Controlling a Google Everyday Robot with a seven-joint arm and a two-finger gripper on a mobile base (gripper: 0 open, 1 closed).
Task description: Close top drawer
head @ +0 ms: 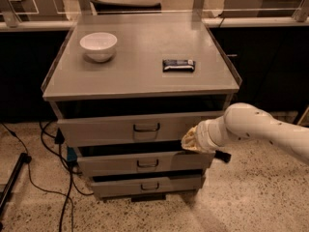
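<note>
The top drawer [111, 128] is a wide grey metal drawer with a small dark wire handle [146, 127] at its centre. It stands pulled out a little from the grey cabinet [145, 81], with a dark gap above its front. My gripper [189, 140] is at the end of a white arm coming in from the right. It is moving in front of the right part of the drawer.
Two narrower grey drawers [140, 163] sit below, also pulled out slightly. A white bowl [98, 46] and a dark wrapped bar [178, 65] lie on the cabinet top. Black cables [58, 178] trail on the speckled floor at left. Counters stand behind.
</note>
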